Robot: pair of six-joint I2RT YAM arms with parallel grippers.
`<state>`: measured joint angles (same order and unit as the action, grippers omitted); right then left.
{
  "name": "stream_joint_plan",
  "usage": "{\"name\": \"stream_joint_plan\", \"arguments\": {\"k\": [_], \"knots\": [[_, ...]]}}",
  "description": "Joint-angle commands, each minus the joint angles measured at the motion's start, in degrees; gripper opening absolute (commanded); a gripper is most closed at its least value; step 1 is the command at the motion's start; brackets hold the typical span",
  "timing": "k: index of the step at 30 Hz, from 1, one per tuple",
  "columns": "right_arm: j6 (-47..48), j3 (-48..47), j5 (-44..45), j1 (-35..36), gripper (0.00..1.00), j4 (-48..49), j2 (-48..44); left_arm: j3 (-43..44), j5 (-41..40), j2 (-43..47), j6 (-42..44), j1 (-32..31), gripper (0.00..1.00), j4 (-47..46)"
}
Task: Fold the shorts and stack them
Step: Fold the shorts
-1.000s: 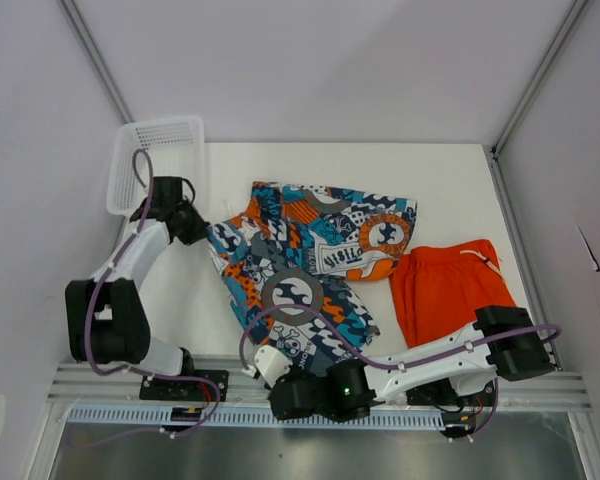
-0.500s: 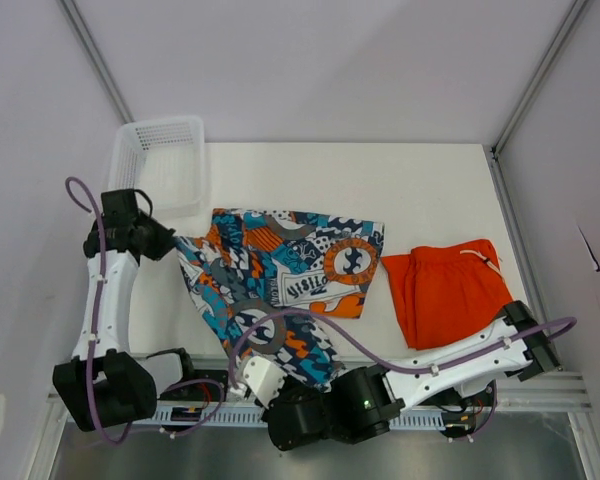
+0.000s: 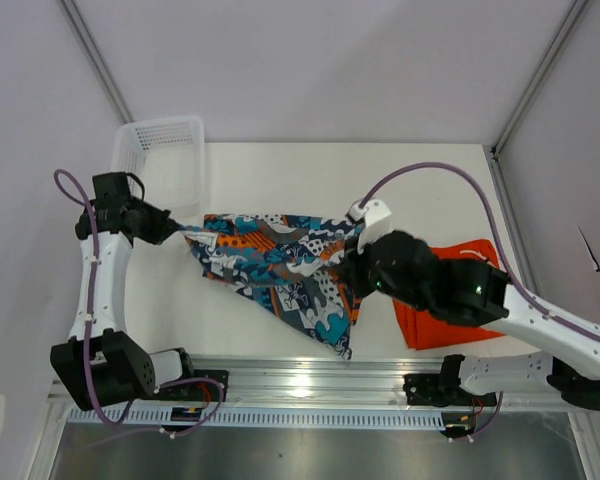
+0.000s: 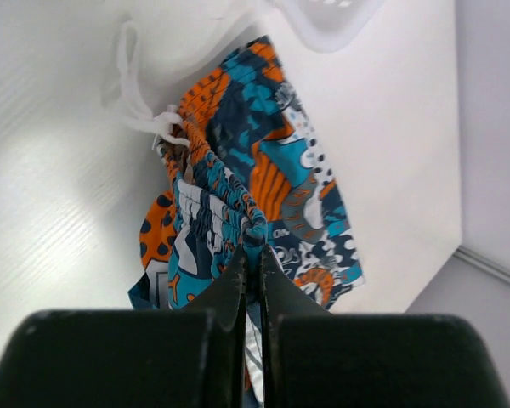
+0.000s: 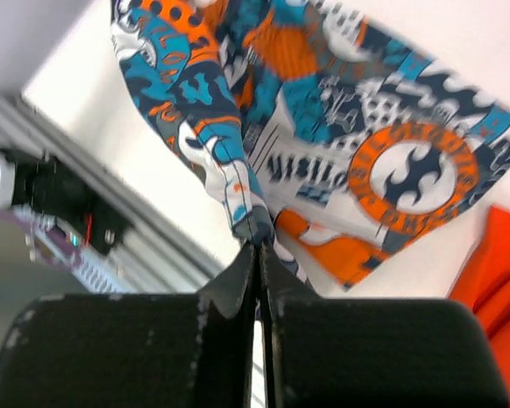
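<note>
**Patterned shorts stretched between both grippers, orange pair on the table at right**

At the near edge, the metal rail (image 3: 320,372) carries the two arm bases. Just beyond it, the lowest corner of the patterned shorts (image 3: 280,265) comes down to a point close to the rail. From that point the cloth widens into a rough triangle, and its far edge is pulled into a nearly straight line between the two grippers.

The right gripper (image 5: 257,245) holds the right end of that edge. In the right wrist view its fingers are pressed together on a narrow fold of the blue, orange and white fabric. A round orange emblem (image 5: 416,174) shows on the cloth behind it. From above, the right forearm reaches in over the orange shorts (image 3: 450,300). These lie on the white table (image 3: 380,180) to the right of the patterned pair, partly covered by the arm.

The left gripper (image 4: 252,246) holds the left end. Its fingers are clamped on the gathered waistband, and the white drawstring (image 4: 144,119) dangles beyond them.

Farther back, at the table's far left corner, sits the white mesh basket (image 3: 160,150), just behind the left wrist.
</note>
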<state>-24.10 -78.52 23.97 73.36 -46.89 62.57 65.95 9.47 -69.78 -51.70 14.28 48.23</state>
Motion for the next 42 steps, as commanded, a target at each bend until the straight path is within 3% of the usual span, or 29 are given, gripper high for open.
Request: {"name": "stream_joint_plan", "arguments": {"k": [1,10,16,30,42], "knots": [[5.7,-3.4,-11.3,-9.8,0.00,0.0,1.1,5.8,2.9,-3.1,-5.2,0.4,0.00,-0.5],[10.2,-3.2,-34.4,-40.4,0.00,6.3,7.8,13.0,3.5,-10.3,-12.4,0.3,0.00,-2.3],[10.1,-0.2,-41.9,-50.3,0.00,12.5,13.6,13.8,5.0,-16.1,-18.2,-0.2,0.00,-8.4],[7.6,6.4,-48.6,-62.4,0.00,24.8,25.2,30.5,0.3,-33.4,-23.4,-8.4,0.00,-11.2],[3.7,3.6,-46.9,-66.9,0.00,33.4,42.0,37.7,-0.6,-50.1,-28.4,-13.7,0.00,-27.6]]}}
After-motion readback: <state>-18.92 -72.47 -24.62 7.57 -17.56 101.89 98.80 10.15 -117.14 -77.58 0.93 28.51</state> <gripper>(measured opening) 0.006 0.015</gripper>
